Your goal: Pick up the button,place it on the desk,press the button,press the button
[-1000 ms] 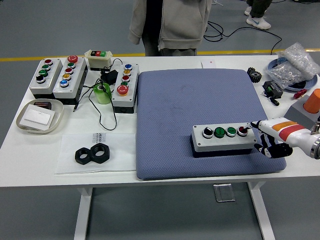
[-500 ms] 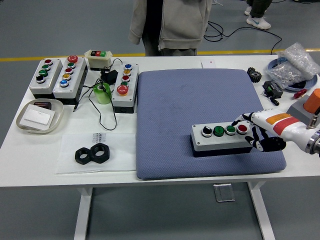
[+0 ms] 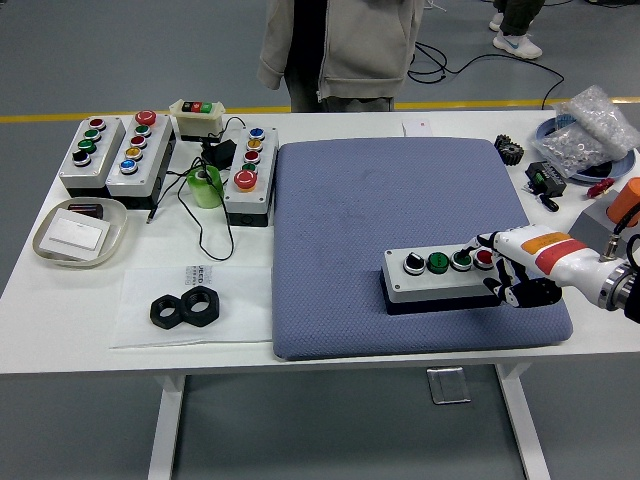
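Reaching in from three o'clock, the right hand (image 3: 505, 268) lies over the right end of the button box (image 3: 444, 278), white-shelled with black fingers. One finger points toward nine o'clock with its tip on or just above the green button (image 3: 461, 261) beside the red button (image 3: 484, 259); contact cannot be confirmed. The other fingers are curled at the box's right end, grasping nothing, and they partly hide the red button. The box is a pale grey oblong on a dark base, topped by a row of four round caps: a black-and-white knob, two green, one red. It rests at about four o'clock on the blue-grey mat (image 3: 400, 200), a quilted, dimpled pad with rounded corners covering the table (image 3: 60, 320) from the middle rightward.

At ten o'clock stand three more button boxes (image 3: 130, 152); a green tape roll (image 3: 205, 186) sits among loose black cables. At eight o'clock two black hexagonal nuts (image 3: 186, 308) lie on a clear sheet, and at nine o'clock a shallow tray (image 3: 80, 233). At twelve o'clock a person in a grey jacket (image 3: 340, 50) is cut off by the frame.
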`<state>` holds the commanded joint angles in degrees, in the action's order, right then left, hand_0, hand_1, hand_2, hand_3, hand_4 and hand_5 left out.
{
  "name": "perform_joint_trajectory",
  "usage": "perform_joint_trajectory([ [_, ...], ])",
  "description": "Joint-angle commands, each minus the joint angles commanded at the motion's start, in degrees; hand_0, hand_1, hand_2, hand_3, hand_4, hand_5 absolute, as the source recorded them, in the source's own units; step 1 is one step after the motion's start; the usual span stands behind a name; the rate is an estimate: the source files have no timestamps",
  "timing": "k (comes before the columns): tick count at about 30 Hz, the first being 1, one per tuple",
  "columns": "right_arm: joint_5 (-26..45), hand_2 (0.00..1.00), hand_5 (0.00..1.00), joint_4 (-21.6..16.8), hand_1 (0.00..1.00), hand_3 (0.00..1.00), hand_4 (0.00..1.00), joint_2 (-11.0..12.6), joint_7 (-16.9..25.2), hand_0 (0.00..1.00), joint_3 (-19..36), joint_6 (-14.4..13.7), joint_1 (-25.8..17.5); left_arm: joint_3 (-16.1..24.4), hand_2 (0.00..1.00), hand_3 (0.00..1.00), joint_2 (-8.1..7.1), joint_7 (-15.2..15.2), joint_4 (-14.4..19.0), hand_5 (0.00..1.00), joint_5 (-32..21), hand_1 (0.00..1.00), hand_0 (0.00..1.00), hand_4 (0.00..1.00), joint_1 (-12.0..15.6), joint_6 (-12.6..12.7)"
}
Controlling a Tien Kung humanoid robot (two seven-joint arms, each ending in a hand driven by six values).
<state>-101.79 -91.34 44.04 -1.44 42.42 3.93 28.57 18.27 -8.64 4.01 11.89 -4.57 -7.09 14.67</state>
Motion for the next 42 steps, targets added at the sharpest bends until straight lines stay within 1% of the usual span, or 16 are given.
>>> perform_joint_trajectory([
  [4, -0.1, 0.238, 0.002, 0.79, 0.135, 0.773, 0.579, -0.32, -0.17, 0.319, -0.45, 0.25, 0.15, 0.03, 0.869, 0.828, 0.03, -0.02, 0.01, 0.998, -0.01, 0.826, 0.745, 0.629, -0.04, 0.03],
  [11, -0.26, 0.239, 0.002, 1.19, 0.136, 0.775, 0.579, -0.58, -0.43, 0.322, -1.77, 0.69, 0.22, 0.17, 0.869, 0.828, 0.07, -0.09, 0.02, 0.998, 0.11, 0.825, 0.745, 0.632, -0.03, 0.05],
  [19, -0.4, 0.239, 0.002, 1.2, 0.135, 0.777, 0.58, -0.6, -0.63, 0.322, -1.97, 0.87, 0.18, 0.1, 0.869, 0.829, 0.05, -0.04, 0.03, 0.998, 0.04, 0.825, 0.744, 0.633, 0.0, 0.04],
  [23, -0.51, 0.246, 0.002, 0.24, 0.143, 0.786, 0.579, -0.26, -0.48, 0.334, -0.15, 0.23, -0.28, 0.06, 0.869, 0.829, 0.06, -0.01, 0.02, 0.998, -0.04, 0.825, 0.743, 0.635, 0.02, 0.05],
  [27, -1.5, 0.246, 0.002, -1.89, 0.143, 0.786, 0.579, 0.53, -0.83, 0.334, 2.78, -1.65, -0.89, 0.1, 0.869, 0.829, 0.02, -0.04, 0.0, 0.998, 0.06, 0.825, 0.743, 0.635, -0.02, 0.03],
  [28, -1.75, 0.301, 0.002, -2.12, 0.173, 0.89, 0.571, 0.61, -0.96, 0.308, 3.04, -1.81, -0.94, 0.12, 0.869, 0.83, 0.02, -0.05, 0.0, 0.998, 0.1, 0.825, 0.742, 0.635, -0.02, 0.03],
  [33, -5.94, 0.301, 0.002, -4.5, 0.173, 0.89, 0.571, 1.27, -2.99, 0.308, 6.21, -0.39, -1.92, 0.11, 0.869, 0.83, 0.01, -0.05, 0.0, 0.998, 0.1, 0.825, 0.742, 0.635, -0.02, 0.03],
  [34, -6.53, 0.61, 0.097, -4.7, 0.468, 0.998, 0.756, 1.3, -3.05, 0.546, 6.77, -0.6, -2.15, 0.12, 0.869, 0.829, 0.02, -0.05, 0.0, 0.998, 0.1, 0.825, 0.744, 0.635, -0.01, 0.04],
  [39, -4.27, 0.61, 0.097, -4.83, 0.468, 0.998, 0.756, 1.09, -1.87, 0.546, 10.03, -3.51, -3.78, 0.22, 0.869, 0.829, 0.06, -0.08, -0.01, 0.998, 0.22, 0.825, 0.744, 0.635, 0.0, 0.01],
  [40, -3.11, 0.954, 0.139, -4.58, 0.815, 0.998, 0.799, 0.9, -1.32, 0.879, 10.74, -4.21, -4.2, 0.2, 0.869, 0.83, 0.05, -0.07, -0.01, 0.998, 0.21, 0.826, 0.747, 0.635, 0.01, 0.01],
  [42, -0.49, 0.954, 0.139, -4.07, 0.815, 0.998, 0.799, 0.52, -0.36, 0.879, 11.75, -5.49, -4.91, 0.18, 0.869, 0.83, 0.05, -0.06, -0.01, 0.998, 0.2, 0.826, 0.747, 0.635, 0.03, 0.01],
])
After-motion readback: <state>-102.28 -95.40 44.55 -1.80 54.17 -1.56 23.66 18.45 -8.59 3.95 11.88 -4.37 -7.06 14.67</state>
